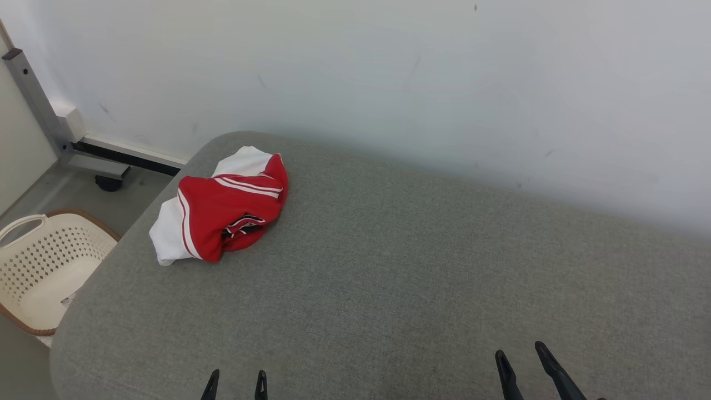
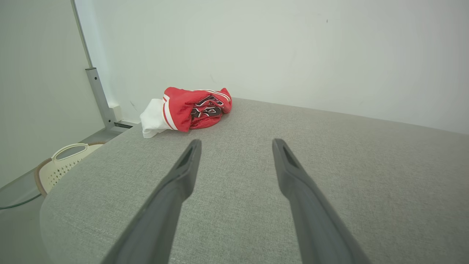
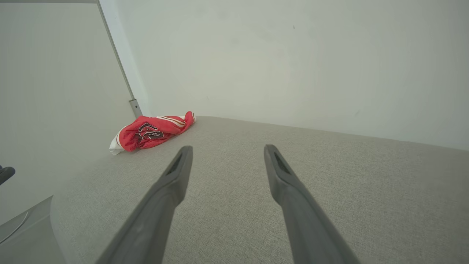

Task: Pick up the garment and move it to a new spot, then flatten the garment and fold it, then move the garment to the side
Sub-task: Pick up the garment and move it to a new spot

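Garment (image 1: 225, 208) of crumpled red and white fabric is bunched at the far left corner of the grey fabric-covered bench (image 1: 389, 266). Jaws of left gripper (image 1: 238, 374) and right gripper (image 1: 519, 350) are held wide open, empty.

Garment (image 1: 222, 211) in soft, faintly shiny cloth, tabletop (image 1: 389, 278) covered in matt grey weave, basket (image 1: 39, 261) of perforated plastic

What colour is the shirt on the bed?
Red with white stripes and white parts, clearest in the head view: garment.
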